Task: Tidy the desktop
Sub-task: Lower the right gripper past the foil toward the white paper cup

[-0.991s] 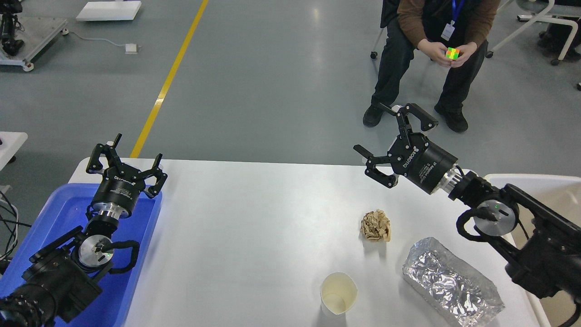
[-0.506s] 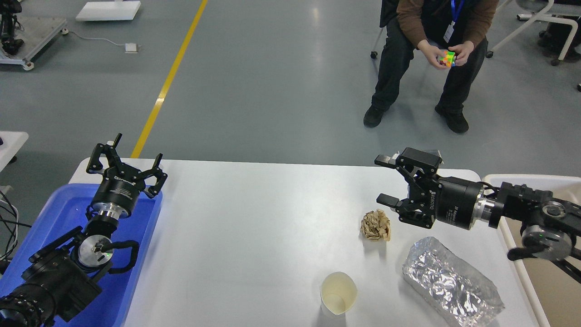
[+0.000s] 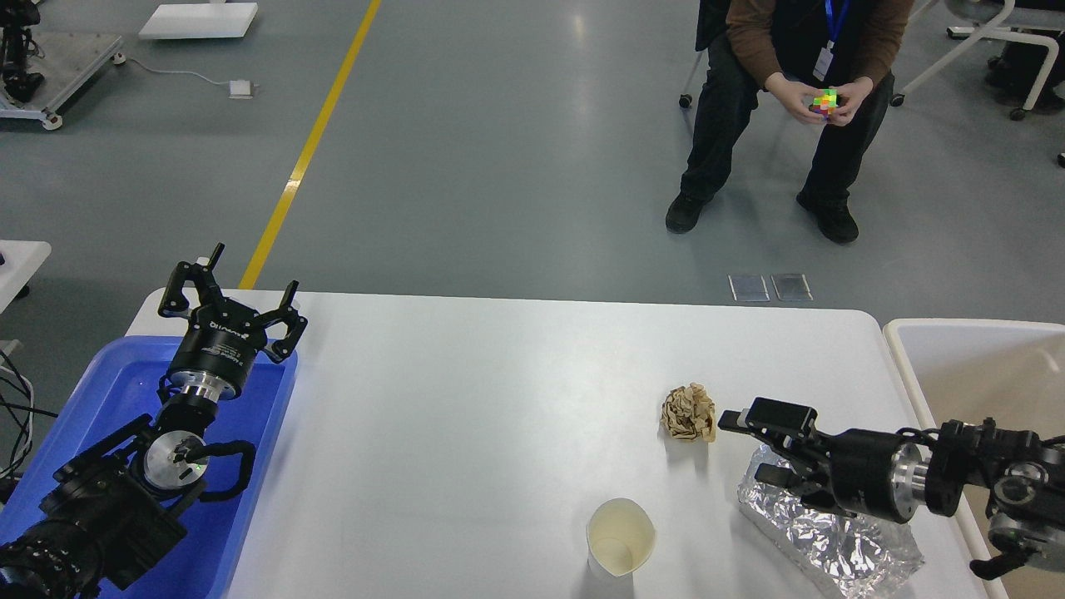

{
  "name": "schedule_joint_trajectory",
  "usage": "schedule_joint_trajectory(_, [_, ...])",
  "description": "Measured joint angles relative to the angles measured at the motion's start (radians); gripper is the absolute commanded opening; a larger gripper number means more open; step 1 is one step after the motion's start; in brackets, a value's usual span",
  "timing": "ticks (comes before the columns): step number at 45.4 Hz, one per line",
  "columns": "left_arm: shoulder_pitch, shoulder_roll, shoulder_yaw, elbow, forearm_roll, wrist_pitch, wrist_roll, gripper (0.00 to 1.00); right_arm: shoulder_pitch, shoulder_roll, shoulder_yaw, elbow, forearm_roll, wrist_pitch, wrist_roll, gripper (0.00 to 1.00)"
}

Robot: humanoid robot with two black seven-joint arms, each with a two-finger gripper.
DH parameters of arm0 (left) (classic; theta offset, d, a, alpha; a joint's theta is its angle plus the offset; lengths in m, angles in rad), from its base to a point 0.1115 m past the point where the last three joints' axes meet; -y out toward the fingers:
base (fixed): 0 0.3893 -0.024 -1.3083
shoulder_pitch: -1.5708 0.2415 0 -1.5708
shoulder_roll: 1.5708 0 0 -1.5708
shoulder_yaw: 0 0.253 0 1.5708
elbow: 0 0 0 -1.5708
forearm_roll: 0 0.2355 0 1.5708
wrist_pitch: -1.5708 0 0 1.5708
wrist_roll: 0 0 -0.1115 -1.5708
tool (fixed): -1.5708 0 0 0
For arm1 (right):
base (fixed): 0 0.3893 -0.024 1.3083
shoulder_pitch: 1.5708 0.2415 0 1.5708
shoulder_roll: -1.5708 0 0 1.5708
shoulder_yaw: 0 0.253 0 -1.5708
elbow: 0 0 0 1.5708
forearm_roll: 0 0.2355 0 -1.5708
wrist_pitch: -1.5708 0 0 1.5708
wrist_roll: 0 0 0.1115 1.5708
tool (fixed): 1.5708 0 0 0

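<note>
The white desktop [image 3: 466,416] holds a crumpled brown paper ball [image 3: 688,413], a pale paper cup [image 3: 620,537] near the front edge, and a crinkled silver foil packet [image 3: 824,528] at the front right. My right gripper [image 3: 753,448] is open and empty, lying low and pointing left, just right of the paper ball and over the foil packet's far end. My left gripper [image 3: 229,291] is open and empty, held up over the far corner of the blue tray [image 3: 100,391].
A beige tub [image 3: 973,366] stands off the table's right end. The blue tray sits at the left end under my left arm. A seated person [image 3: 790,91] with a colourful cube is on the floor beyond the table.
My right gripper has come down and toward me, from above the table's far right edge to just right of the paper ball. The left arm has not moved.
</note>
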Motion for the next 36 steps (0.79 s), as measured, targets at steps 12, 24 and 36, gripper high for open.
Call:
schedule_joint_trajectory(12, [0.0, 0.0, -0.001, 0.0, 0.0, -0.001, 0.0, 1.0, -0.02, -0.008, -0.033, 0.052, -0.01, -0.066, 0.004, 1.0])
schedule_joint_trajectory(24, [0.0, 0.0, -0.001, 0.0, 0.0, -0.001, 0.0, 1.0, -0.048, 0.005, -0.067, 0.066, -0.049, -0.126, 0.006, 1.0])
schedule_joint_trajectory(36, [0.0, 0.0, -0.001, 0.0, 0.0, -0.001, 0.0, 1.0, -0.084, 0.05, -0.102, 0.071, -0.073, -0.201, 0.008, 1.0])
